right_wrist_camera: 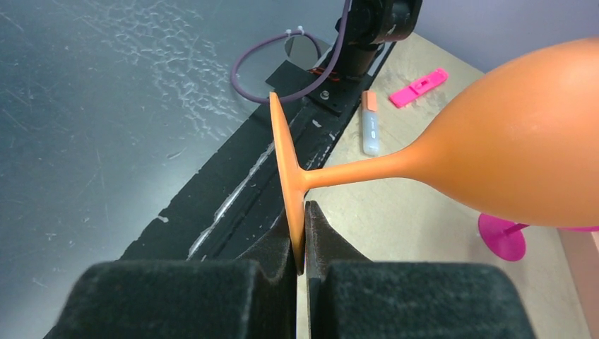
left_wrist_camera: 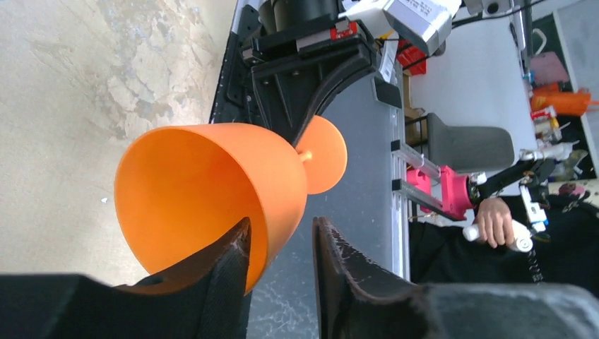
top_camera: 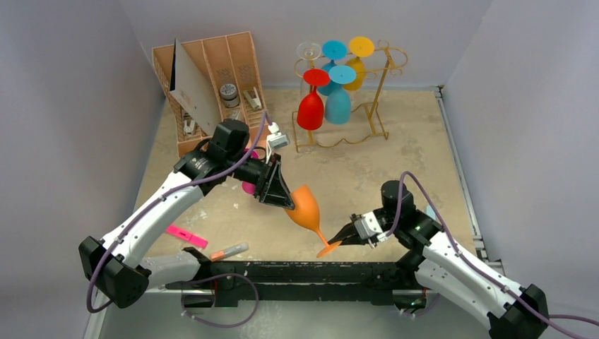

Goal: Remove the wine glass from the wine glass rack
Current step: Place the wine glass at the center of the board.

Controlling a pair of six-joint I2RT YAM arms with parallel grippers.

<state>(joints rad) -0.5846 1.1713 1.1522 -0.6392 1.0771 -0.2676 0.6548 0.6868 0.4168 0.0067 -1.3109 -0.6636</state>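
Observation:
An orange wine glass (top_camera: 305, 206) hangs in the air over the table's near middle, tilted with its foot toward the right arm. My right gripper (top_camera: 337, 239) is shut on the rim of the foot (right_wrist_camera: 286, 162). My left gripper (top_camera: 286, 201) is at the bowl (left_wrist_camera: 205, 191): one finger is inside the bowl against the wall, and the other stands outside with a gap, so the jaws are open. The gold wire rack (top_camera: 379, 90) stands at the back right. A red glass (top_camera: 311, 109), a blue glass (top_camera: 337, 104) and others hang on it upside down.
A tan slotted organiser (top_camera: 212, 78) stands at the back left. A pink glass (top_camera: 248, 187) lies under the left arm. A pink marker (top_camera: 186, 236) and an orange highlighter (top_camera: 229, 250) lie near the front left. A black rail (top_camera: 304, 272) runs along the near edge.

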